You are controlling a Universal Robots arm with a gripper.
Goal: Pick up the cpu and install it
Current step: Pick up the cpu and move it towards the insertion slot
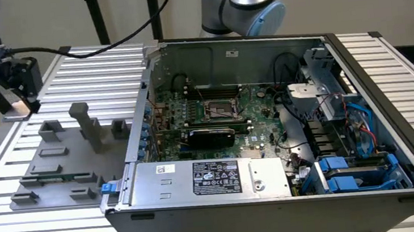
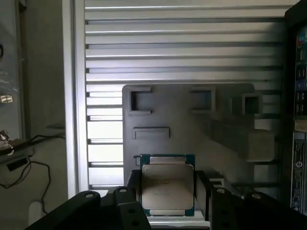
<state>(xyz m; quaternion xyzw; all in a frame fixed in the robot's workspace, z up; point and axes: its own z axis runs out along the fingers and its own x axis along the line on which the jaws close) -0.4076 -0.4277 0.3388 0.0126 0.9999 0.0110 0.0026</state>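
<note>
The cpu [image 2: 168,184], a flat square chip with a silver top and a green edge, sits between my gripper's [image 2: 168,194] black fingers [image 2: 133,191], which are shut on its two sides. In the exterior view the gripper [image 1: 15,109] hangs at the far left, above the table's edge and beyond the grey fixture plate [image 1: 59,164], with the cpu [image 1: 17,114] showing as a small pale piece at its tip. The wrist view has the fixture plate [image 2: 187,124] well below the held chip. The open socket [image 1: 218,110] lies on the motherboard inside the computer case [image 1: 276,200].
The fixture plate carries upright grey blocks [image 1: 82,125] and a long green memory stick [image 1: 57,177]. The open case stands at the exterior view's right, with its near wall, power supply [image 1: 213,175] and blue drive bays [image 1: 353,173]. Cables [image 1: 71,49] trail from the arm above the slatted table [image 1: 20,225].
</note>
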